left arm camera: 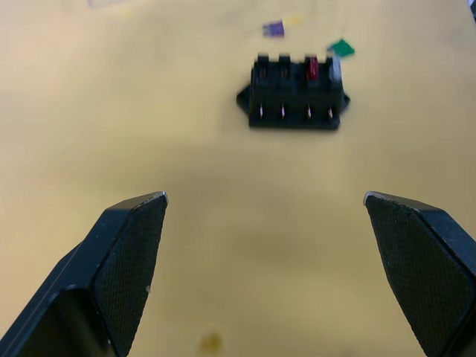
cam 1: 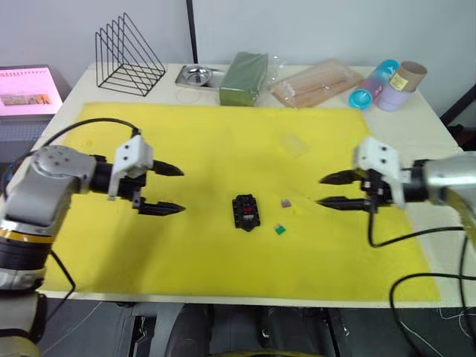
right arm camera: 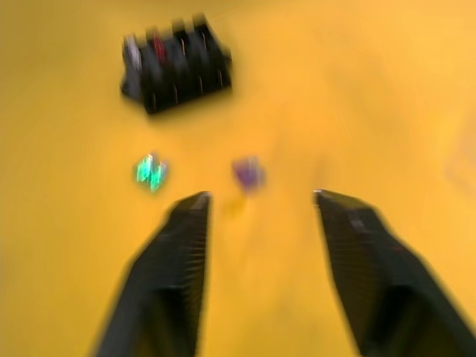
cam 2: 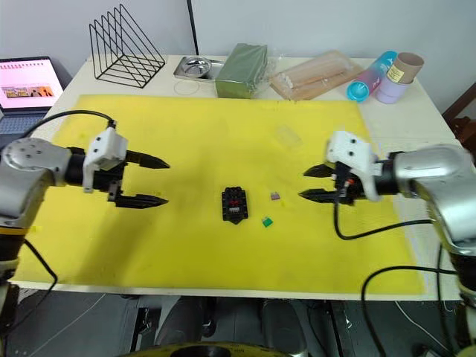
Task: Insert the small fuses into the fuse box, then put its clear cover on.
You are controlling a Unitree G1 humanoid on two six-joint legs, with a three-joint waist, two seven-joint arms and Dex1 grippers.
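Both grippers hover, left gripper (cam 1: 172, 189) wide and right gripper (cam 1: 333, 190) half open, flanking the fuse box (cam 1: 245, 212); purple fuse (cam 1: 285, 202) and green fuse (cam 1: 280, 230) lie loose beside it.

The left claw (left arm camera: 264, 216) gapes wide toward the fuse box (left arm camera: 294, 93), which holds a red fuse (left arm camera: 313, 69).

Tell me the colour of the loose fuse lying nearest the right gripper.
Purple fuse, seen best in the right wrist view.
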